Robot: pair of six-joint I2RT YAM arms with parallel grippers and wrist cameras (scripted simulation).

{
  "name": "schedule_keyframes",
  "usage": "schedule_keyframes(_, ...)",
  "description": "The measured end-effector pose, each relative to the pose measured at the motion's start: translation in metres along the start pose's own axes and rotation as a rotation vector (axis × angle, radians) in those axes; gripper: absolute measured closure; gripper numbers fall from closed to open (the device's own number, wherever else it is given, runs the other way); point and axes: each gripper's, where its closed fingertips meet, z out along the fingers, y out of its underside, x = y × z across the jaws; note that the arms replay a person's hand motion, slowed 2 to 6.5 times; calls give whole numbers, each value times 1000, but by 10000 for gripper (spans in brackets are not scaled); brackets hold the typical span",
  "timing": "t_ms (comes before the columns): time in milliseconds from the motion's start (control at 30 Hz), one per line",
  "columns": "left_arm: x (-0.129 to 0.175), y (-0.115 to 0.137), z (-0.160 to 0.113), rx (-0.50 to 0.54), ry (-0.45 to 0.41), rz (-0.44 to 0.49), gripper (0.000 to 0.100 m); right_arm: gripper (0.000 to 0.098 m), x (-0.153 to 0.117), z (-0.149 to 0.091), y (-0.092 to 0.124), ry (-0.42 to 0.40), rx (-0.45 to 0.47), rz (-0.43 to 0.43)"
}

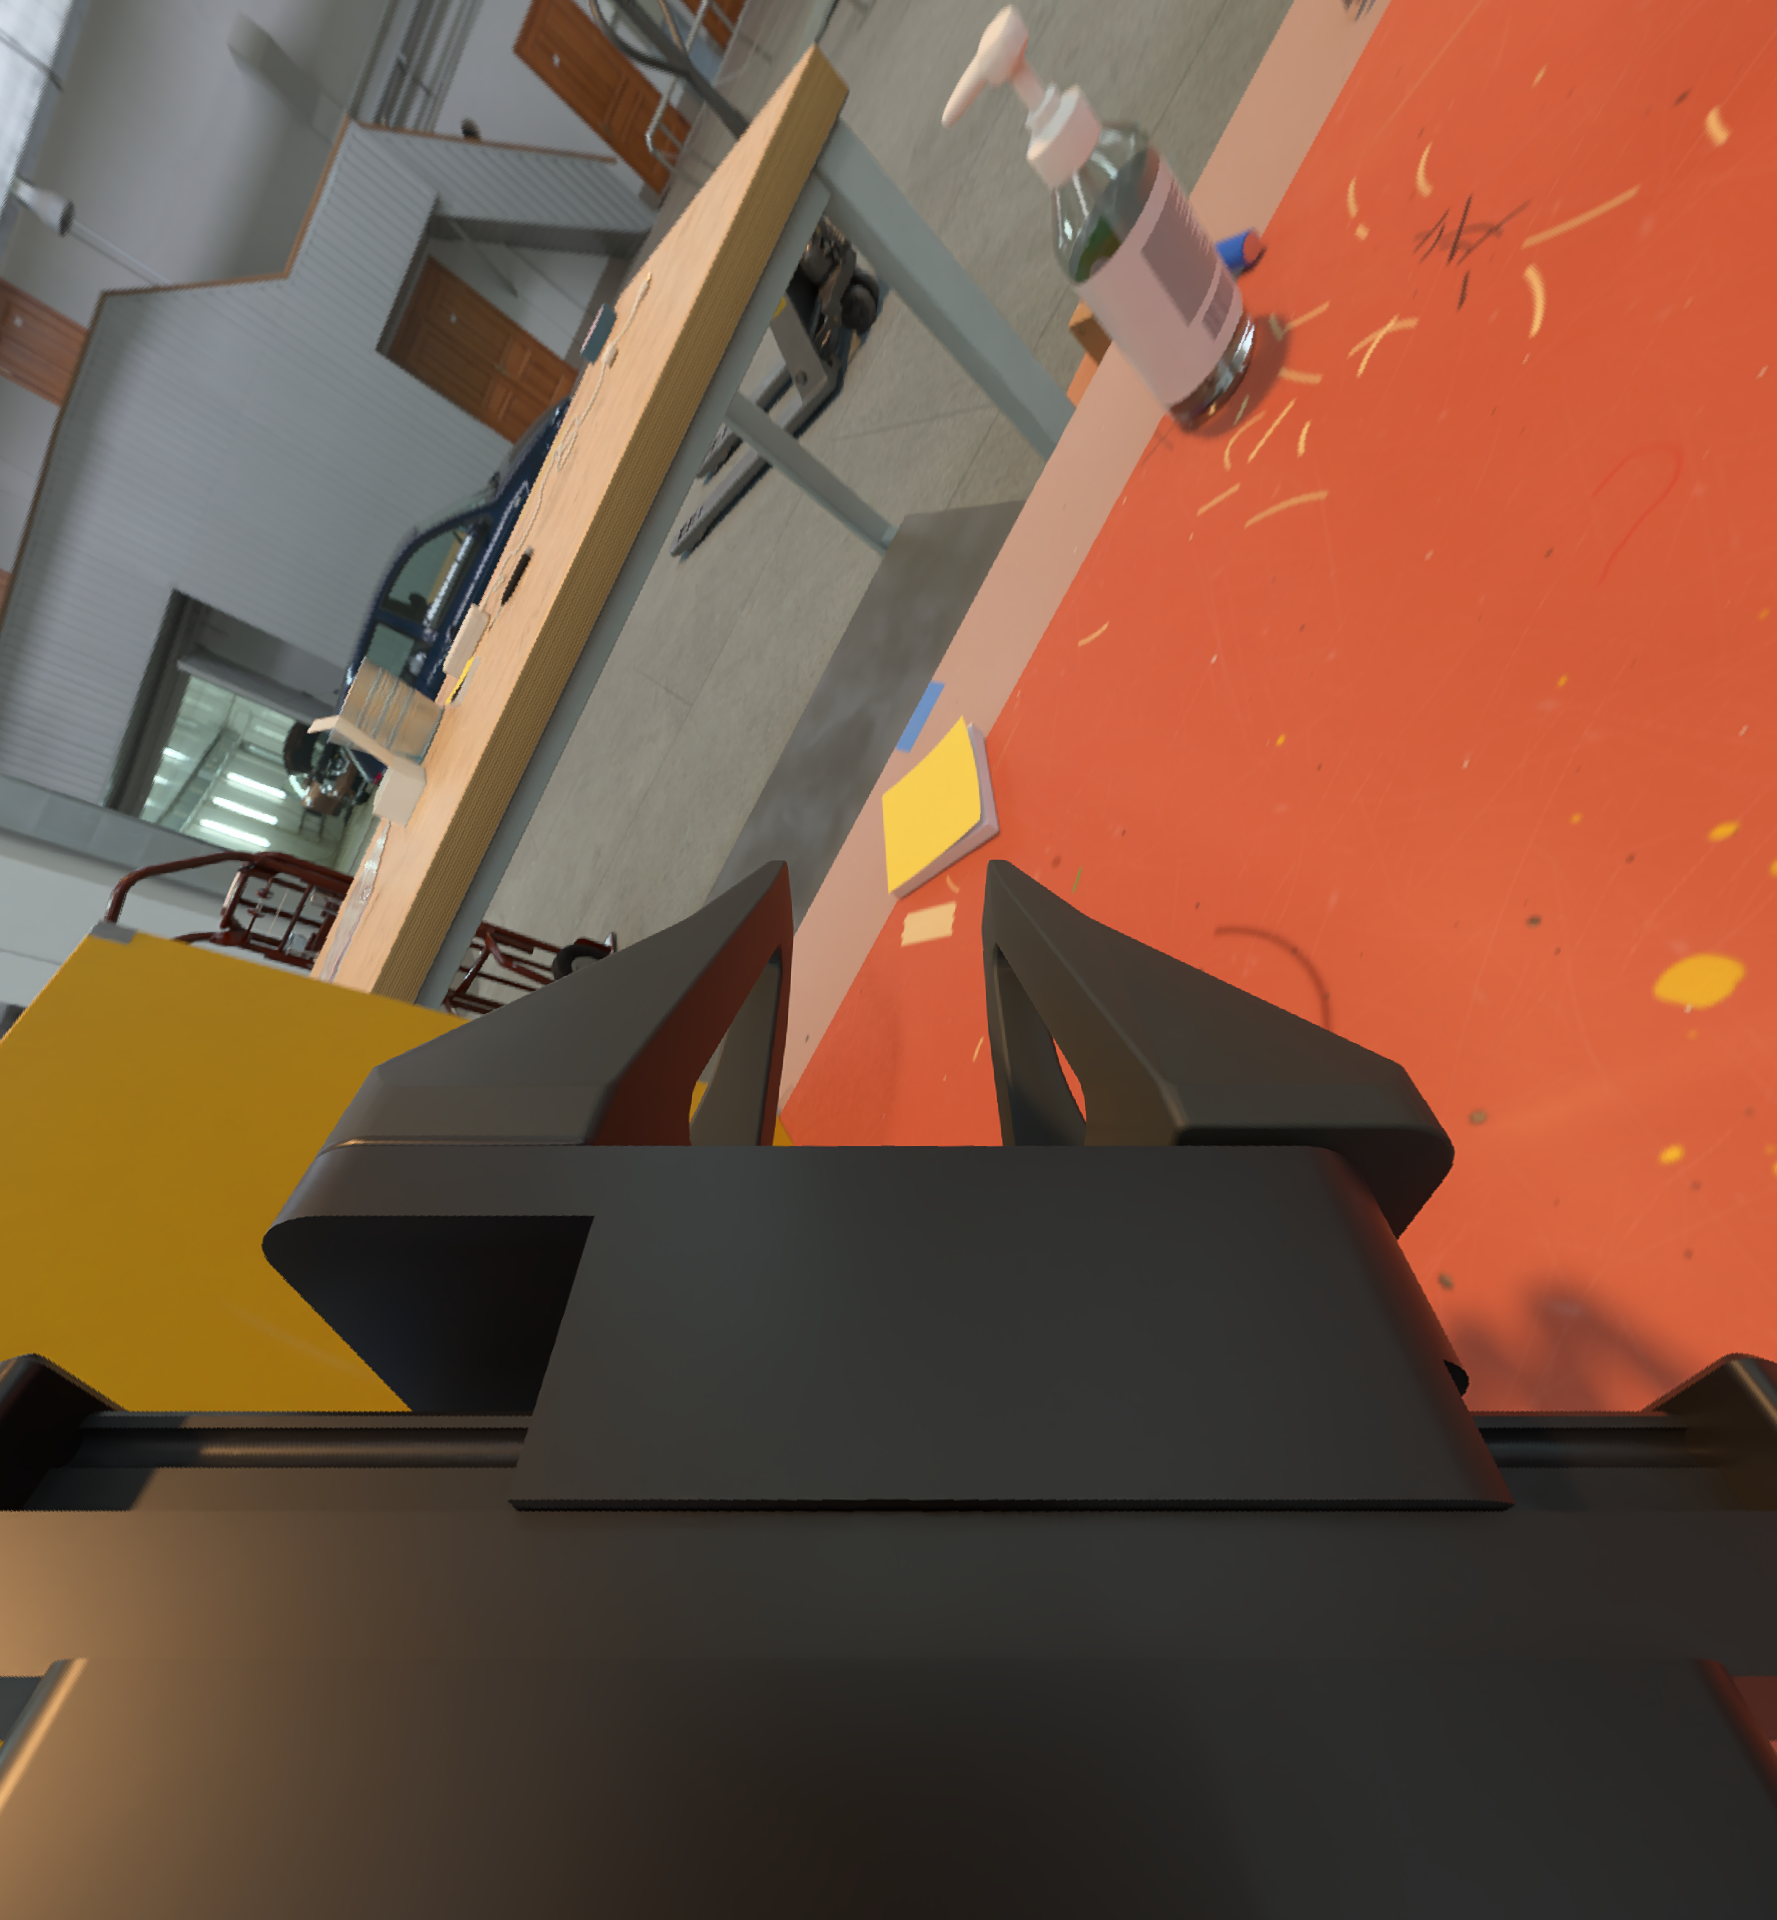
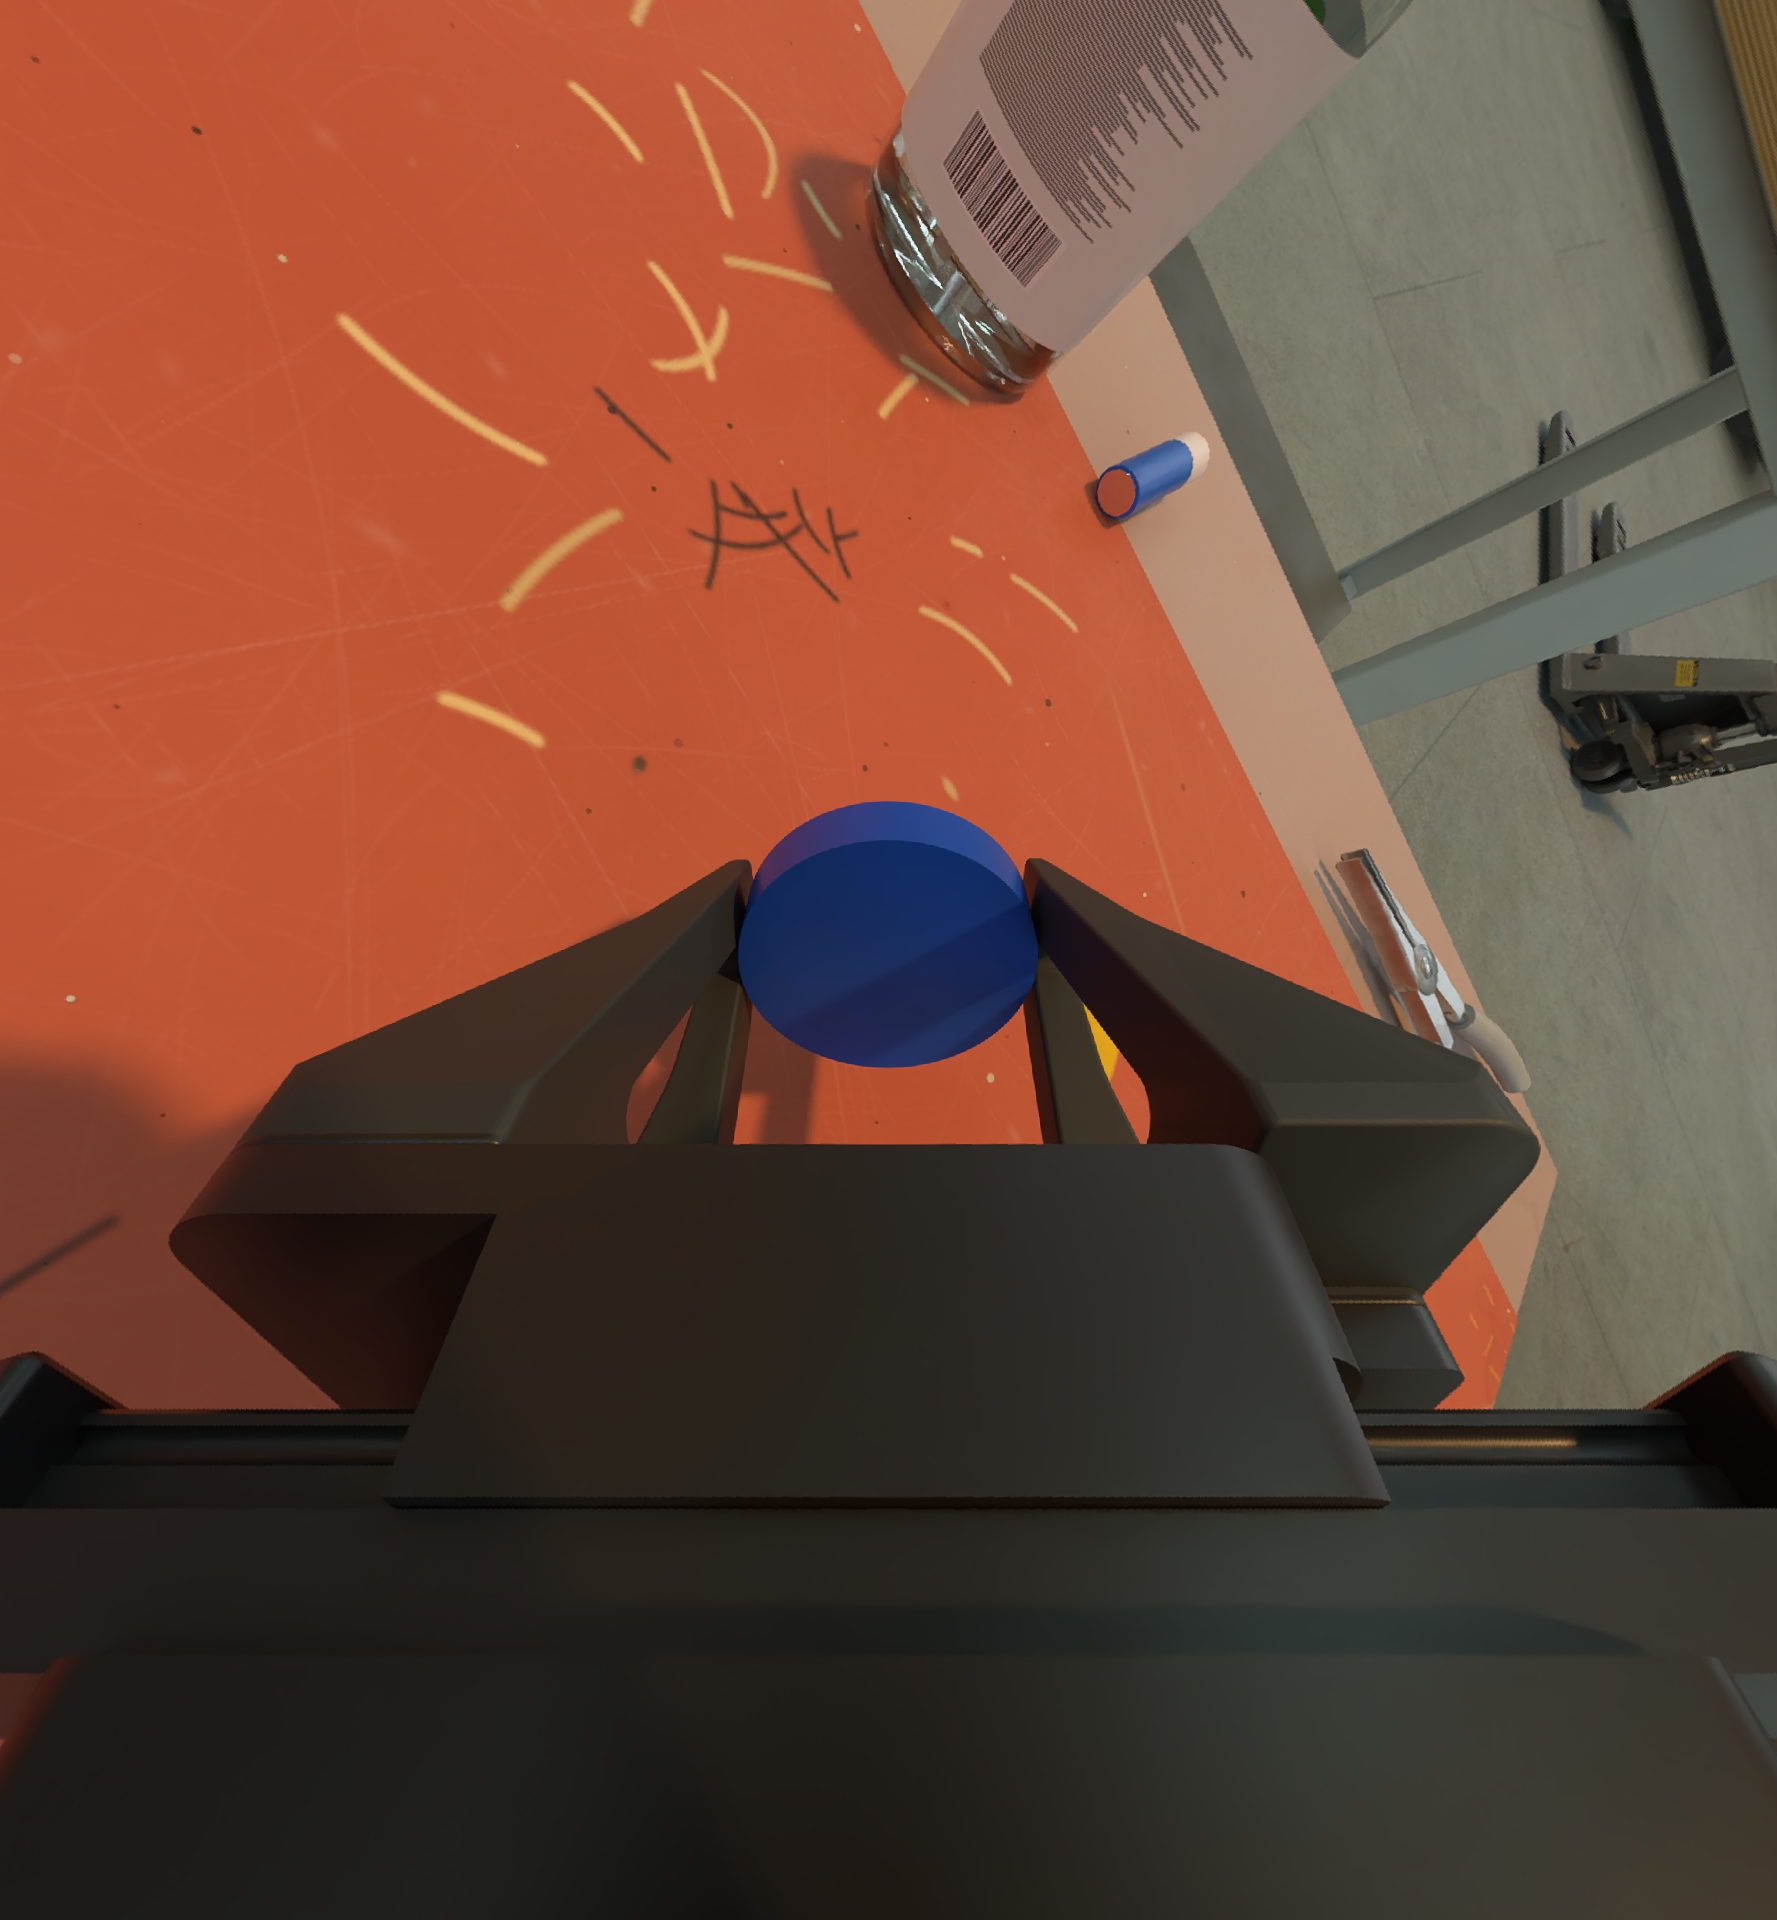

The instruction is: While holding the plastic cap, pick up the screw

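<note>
While capped, R hand near mat edge

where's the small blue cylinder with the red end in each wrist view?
Left wrist view: blue cylinder far off at upper right, just behind the pump bottle.
Right wrist view: blue cylinder upper right near the table edge, lying on its side below the bottle's base.
Shared landmark: the pump bottle.

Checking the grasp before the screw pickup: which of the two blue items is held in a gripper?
The round blue cap, clamped in the right gripper. The small blue cylinder lies loose near the table edge.
</note>
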Motion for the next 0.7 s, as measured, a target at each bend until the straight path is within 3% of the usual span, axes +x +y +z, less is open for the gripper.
schedule_keyframes(133, -2, 15, -12, -52, 11, 23, 702, 551, 0, 0, 0, -1, -1, 0)
schedule_keyframes(267, 11, 24, -24, -84, 83, 33, 723, 551, -1, 0, 1, -2, -1, 1)
schedule_keyframes(700, 104, 53, -56, -232, 492, -31, 690, 551, -6, 2, -2, -14, 0, -16)
